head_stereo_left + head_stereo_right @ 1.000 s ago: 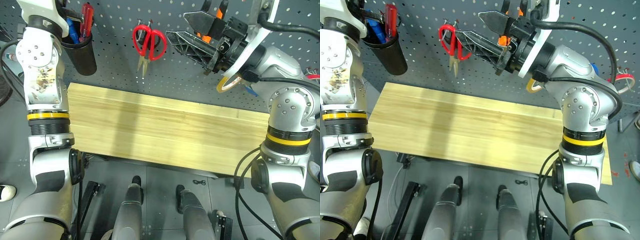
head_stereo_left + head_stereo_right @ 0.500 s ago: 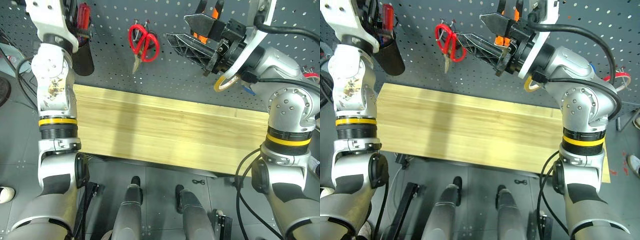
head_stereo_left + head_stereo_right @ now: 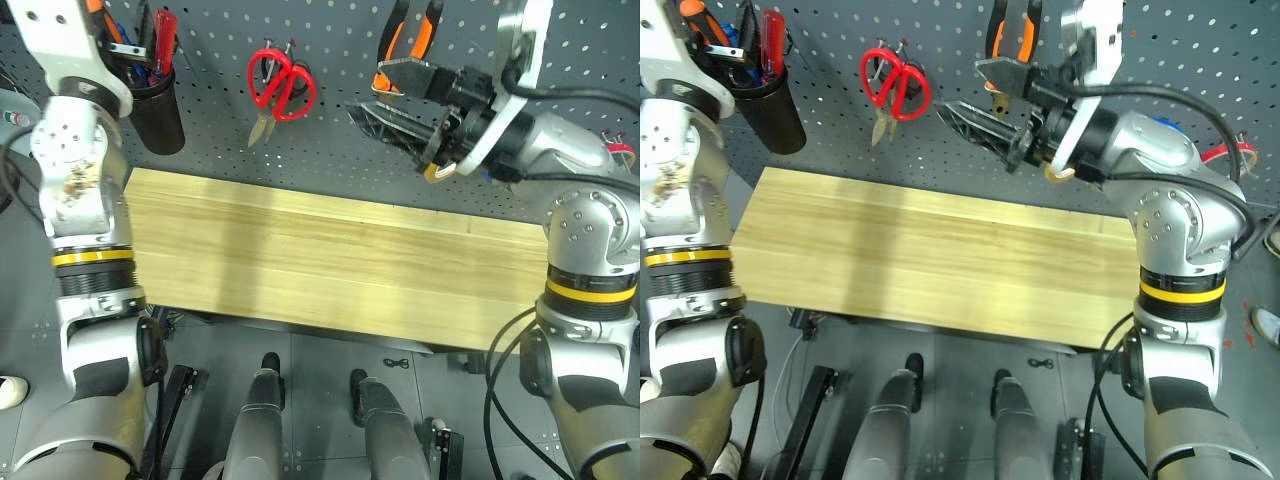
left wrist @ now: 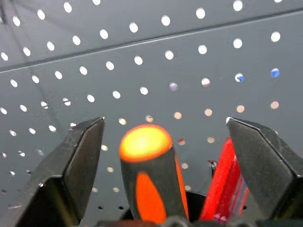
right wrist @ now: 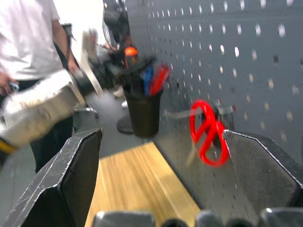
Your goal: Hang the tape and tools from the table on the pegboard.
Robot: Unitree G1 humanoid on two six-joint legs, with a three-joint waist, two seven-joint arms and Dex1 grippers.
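You see one table point(image 3: 300, 260) | one pegboard point(image 3: 330, 140) | one pair of red-handled scissors point(image 3: 280, 85) | one pair of pliers point(image 3: 408, 30) | one black cup point(image 3: 160, 110) | two grippers: left point(image 4: 165, 156), right point(image 3: 385, 100)

Grey floor point(image 3: 330, 350) beneath the bench, panelled, with small dark debris point(image 3: 397, 364) on it. A black cable point(image 3: 497, 365) loops above that floor. A person in a white shirt point(image 5: 28, 38) stands on it.
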